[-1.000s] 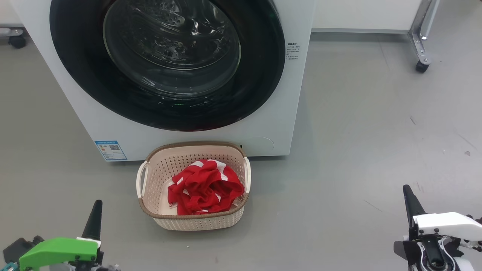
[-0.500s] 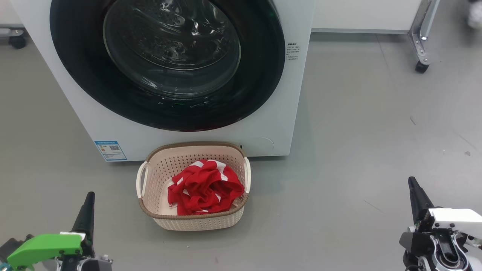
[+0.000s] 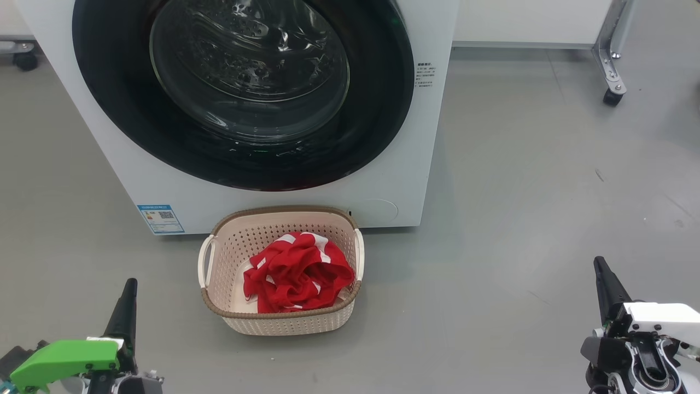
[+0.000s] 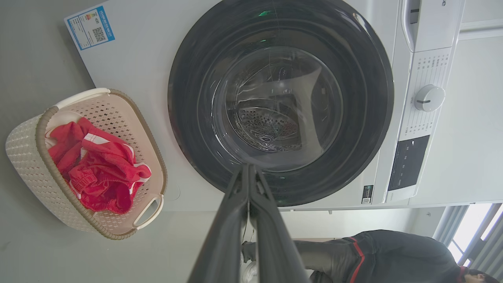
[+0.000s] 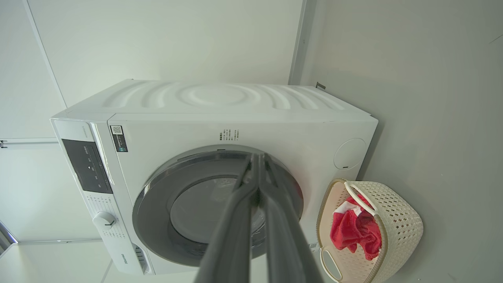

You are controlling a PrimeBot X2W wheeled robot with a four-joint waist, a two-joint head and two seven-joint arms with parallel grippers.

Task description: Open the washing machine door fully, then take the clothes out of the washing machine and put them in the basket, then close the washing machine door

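Note:
The washing machine point(image 3: 404, 180) stands white at the top, and its round black door point(image 3: 243, 93) sits shut flat against the front. On the floor before it is the cream basket point(image 3: 219, 262) with red clothes point(image 3: 298, 273) piled inside. My left gripper point(image 3: 130, 284) is at the lower left, shut and empty, well left of the basket. Lower right, my right gripper point(image 3: 600, 262) is shut and empty too. Both wrist views look at the door point(image 4: 281, 102) point(image 5: 177, 212) past closed fingertips point(image 4: 248, 169) point(image 5: 257, 157), with the basket point(image 4: 27, 157) point(image 5: 401, 220) and clothes point(image 4: 98, 169) point(image 5: 355, 232) to one side.
A wheeled metal leg point(image 3: 612, 71) stands at the far right on the grey floor. A person in dark clothes point(image 4: 377, 255) is at the bottom of the left wrist view. Open floor lies on both sides of the basket.
Both grippers moved outward a little early in the second, then held still. Door, basket and clothes have not moved.

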